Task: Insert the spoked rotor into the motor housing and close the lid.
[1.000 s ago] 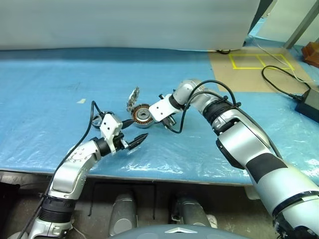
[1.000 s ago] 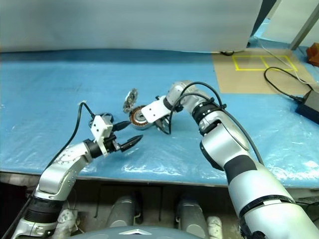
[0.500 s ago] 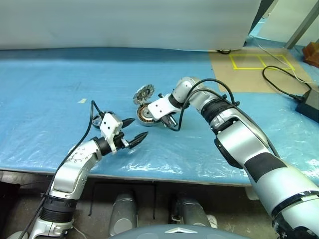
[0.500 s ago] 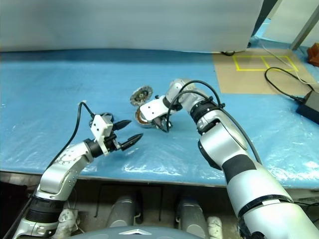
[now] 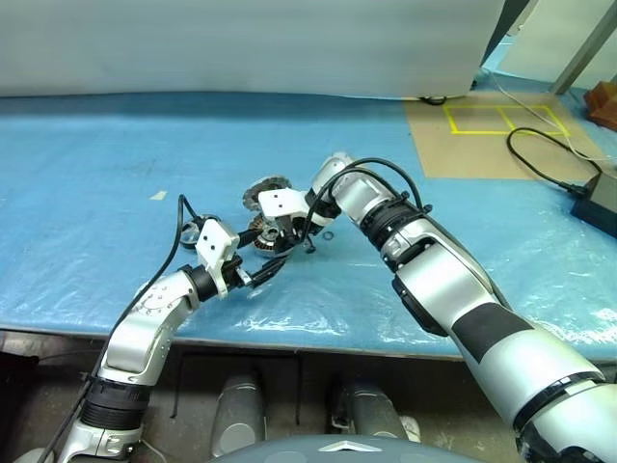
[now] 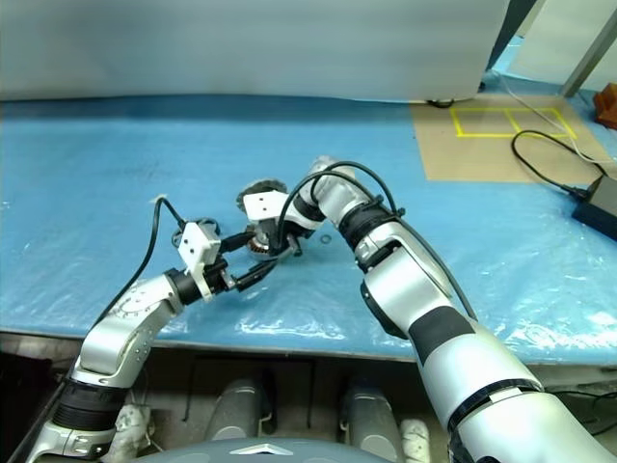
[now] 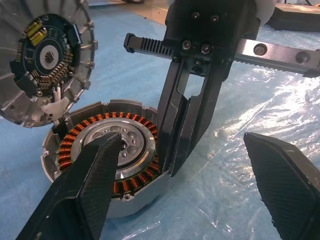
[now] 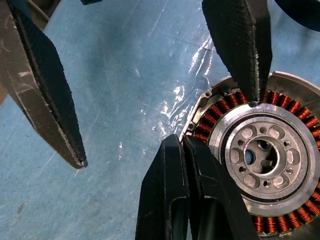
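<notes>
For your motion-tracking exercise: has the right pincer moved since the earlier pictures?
Yes. The right pincer has swung leftward over the motor housing, toward the left pincer, judged against the yellow floor marking.

You've got a blue plastic sheet [image 5: 116, 145] spread over the bench, wrinkled and glossy near the front edge. A small pale scrap [image 5: 157, 196] lies on it off to your left. Past the sheet's far right corner there's a brown board [image 5: 482, 145] marked with yellow tape rectangles [image 5: 506, 119]. A black cable [image 5: 540, 159] loops across it to a dark box [image 5: 600, 207] at the right edge. Behind everything — a plain white panel [image 5: 241, 43]. A small ring [image 5: 327, 234] lies on the sheet — what it is you can't tell.
</notes>
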You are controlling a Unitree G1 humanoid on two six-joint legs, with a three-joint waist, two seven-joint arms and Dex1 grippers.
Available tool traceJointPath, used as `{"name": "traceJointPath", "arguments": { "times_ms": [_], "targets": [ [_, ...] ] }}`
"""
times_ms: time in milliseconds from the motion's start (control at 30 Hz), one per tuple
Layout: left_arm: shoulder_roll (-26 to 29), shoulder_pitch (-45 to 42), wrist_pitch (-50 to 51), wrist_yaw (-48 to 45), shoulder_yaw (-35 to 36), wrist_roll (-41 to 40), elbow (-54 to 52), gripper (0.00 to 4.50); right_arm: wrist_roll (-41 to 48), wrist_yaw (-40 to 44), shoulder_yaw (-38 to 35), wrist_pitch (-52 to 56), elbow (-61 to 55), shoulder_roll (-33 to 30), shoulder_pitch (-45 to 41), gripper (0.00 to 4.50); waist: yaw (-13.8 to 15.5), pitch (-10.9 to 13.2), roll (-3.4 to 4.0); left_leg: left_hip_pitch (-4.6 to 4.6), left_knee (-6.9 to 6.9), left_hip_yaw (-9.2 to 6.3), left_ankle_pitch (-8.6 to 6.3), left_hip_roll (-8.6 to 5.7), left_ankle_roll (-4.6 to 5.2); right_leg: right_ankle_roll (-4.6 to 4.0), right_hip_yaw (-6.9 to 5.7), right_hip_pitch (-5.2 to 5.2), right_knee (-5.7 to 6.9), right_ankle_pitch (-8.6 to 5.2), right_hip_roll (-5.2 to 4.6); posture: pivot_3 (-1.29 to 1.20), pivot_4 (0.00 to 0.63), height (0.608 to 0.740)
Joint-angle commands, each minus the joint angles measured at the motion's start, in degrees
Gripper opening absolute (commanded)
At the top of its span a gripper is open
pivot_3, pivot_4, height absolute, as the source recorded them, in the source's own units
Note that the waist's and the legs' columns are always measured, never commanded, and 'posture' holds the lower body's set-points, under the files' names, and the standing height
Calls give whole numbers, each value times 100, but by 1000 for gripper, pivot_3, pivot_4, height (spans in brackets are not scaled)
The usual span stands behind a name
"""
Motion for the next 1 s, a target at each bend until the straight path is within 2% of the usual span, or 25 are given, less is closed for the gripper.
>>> {"name": "traceJointPath", "arguments": {
  "times_ms": [33,400,1000],
  "targets": [
    [16,35,-97,26,42,0,-199,4134,-8,-113,14,-82,-136,39,26,46,-1,0,0,0,0,0,0,0,0,0,0,0,0,0,0,0,150,740],
    [18,44,-101,-21,33,-38,-172,4134,108,65,-37,509,-182,139,39,46,-3,0,0,10,-1,0,0,0,-1,0,1,8,1,0,0,0,150,740],
    [-7,28,-146,-34,-18,-2,-119,4134,195,-165,-228,1214,-112,357,-129,46,-14,0,1,20,-4,0,-10,0,-18,0,2,16,0,0,0,0,150,740]
  ]
}}
